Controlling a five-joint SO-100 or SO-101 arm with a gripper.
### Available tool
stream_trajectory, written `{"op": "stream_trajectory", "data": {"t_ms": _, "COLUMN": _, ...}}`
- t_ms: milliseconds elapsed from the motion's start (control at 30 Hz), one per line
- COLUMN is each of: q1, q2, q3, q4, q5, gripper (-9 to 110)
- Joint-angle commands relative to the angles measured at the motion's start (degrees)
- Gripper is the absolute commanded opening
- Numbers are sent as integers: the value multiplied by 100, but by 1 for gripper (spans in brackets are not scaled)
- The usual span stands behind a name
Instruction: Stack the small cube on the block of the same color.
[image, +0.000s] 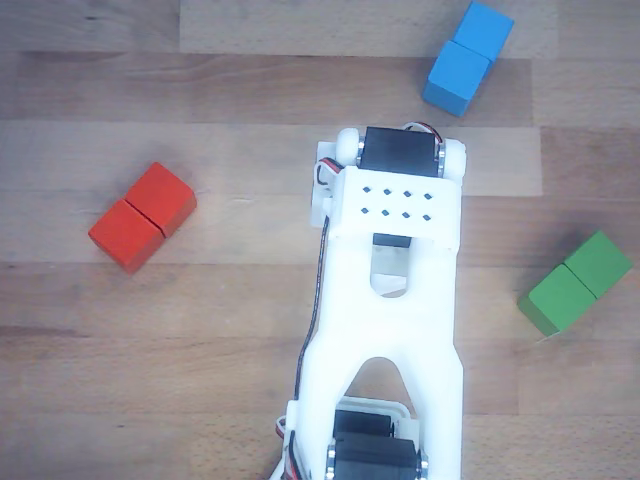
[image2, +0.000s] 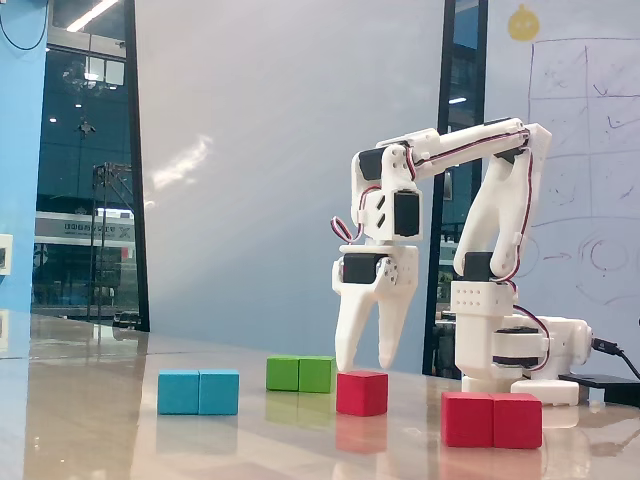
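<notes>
In the fixed view the small red cube (image2: 362, 392) sits on the table between the green and red blocks. My gripper (image2: 366, 366) hangs pointing down right over it, open and empty, with the fingertips just above the cube's top. The red two-cube block (image2: 491, 419) lies at the front right, apart from the cube; in the other view it (image: 142, 217) lies at the left. In the other view my white arm (image: 395, 300) covers the fingers and the small cube.
A blue two-cube block (image2: 198, 391) (image: 467, 57) and a green two-cube block (image2: 300, 373) (image: 575, 283) lie on the wooden table. The arm's base (image2: 510, 350) stands behind the red block in the fixed view.
</notes>
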Motion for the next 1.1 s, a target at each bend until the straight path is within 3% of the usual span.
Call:
{"op": "stream_trajectory", "data": {"t_ms": 0, "q1": 35, "q2": 0, "q3": 0, "q4": -281, "q5": 35, "gripper": 31}}
{"op": "stream_trajectory", "data": {"t_ms": 733, "q1": 35, "q2": -264, "q3": 527, "q4": -1063, "q5": 35, "gripper": 30}}
{"op": "stream_trajectory", "data": {"t_ms": 1067, "q1": 35, "q2": -264, "q3": 519, "q4": -1081, "q5": 35, "gripper": 15}}
